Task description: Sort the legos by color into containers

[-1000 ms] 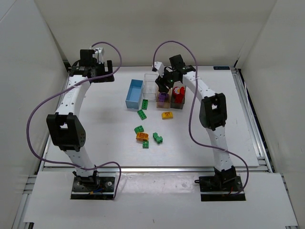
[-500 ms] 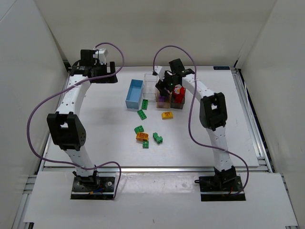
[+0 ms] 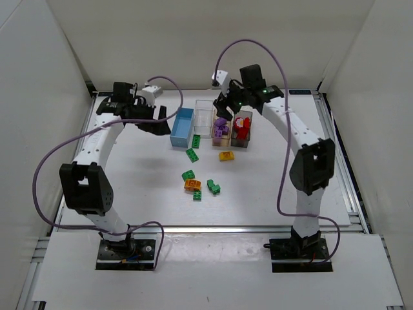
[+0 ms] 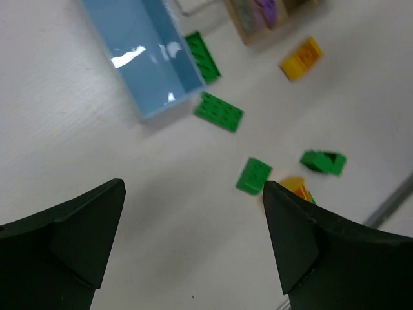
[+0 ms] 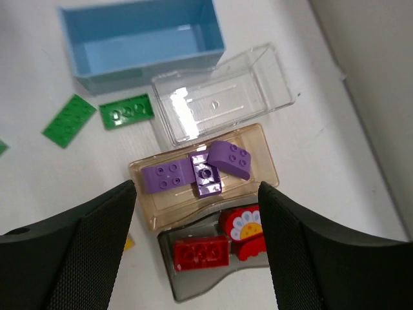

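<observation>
Four bins stand in a row at the back: light blue (image 3: 182,127), clear (image 3: 204,115), peach-tan (image 3: 220,138) and dark grey (image 3: 240,143). In the right wrist view the peach-tan bin (image 5: 169,205) holds purple bricks (image 5: 205,171), and the grey bin (image 5: 197,281) holds red bricks (image 5: 201,252). Loose green (image 3: 192,155), yellow (image 3: 226,155) and orange (image 3: 192,185) bricks lie on the table in front. My right gripper (image 3: 226,106) hovers open and empty above the bins. My left gripper (image 3: 157,123) is open and empty just left of the blue bin (image 4: 139,58).
More green bricks lie at mid-table (image 3: 188,175), (image 3: 213,186), (image 3: 197,196), and one (image 3: 195,139) leans by the blue bin. The white table has raised rails at its edges, and white walls close it in.
My left arm has swung right and down toward the blue bin. My right gripper has lifted up and back from the peach-tan bin, uncovering the purple bricks.
</observation>
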Controlling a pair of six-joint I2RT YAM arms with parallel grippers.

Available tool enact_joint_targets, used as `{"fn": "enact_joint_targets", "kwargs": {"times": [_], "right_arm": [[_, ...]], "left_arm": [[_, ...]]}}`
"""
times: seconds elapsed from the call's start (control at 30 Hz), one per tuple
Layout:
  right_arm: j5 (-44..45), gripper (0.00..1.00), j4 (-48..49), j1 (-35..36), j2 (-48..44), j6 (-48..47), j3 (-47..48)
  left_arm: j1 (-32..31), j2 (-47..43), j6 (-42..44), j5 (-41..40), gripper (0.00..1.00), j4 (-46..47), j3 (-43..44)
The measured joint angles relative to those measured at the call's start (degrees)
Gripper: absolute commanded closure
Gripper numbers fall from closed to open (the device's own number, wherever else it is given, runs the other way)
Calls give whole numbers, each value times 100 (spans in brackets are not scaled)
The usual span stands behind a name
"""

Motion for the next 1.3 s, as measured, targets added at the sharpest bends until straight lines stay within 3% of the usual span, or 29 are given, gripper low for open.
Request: {"fn": "enact_joint_targets", "kwargs": {"times": [0.2,0.37,0.53,0.77,1.03,1.3], "right_arm": [[-518,20,-170,-153,-1180,214,-321],[-831,21,-452,-391,-1733,302,-1281],[-852,20,-745,-863,-1755,496,-1945],[-855,20,-861,-1340,-1764,586,-2000],[-866,20,-881,-1394,-1873,612,-2118],[-872,20,-885,-1473,-1904,614,-2170]], "left_arm": [[-542,-568,2065,916,5,-1121,-658],[-1410,-1064,3163,778,10,-1296,-1757],[-2170,-1150,3392,400,11,-472,-2608],[-2653,-1176,3589,4,11,990,-3506],[-2848,-903,3797,-168,11,1934,-3591],[-2865,-577,4048,-210,12,2033,-3578]]}}
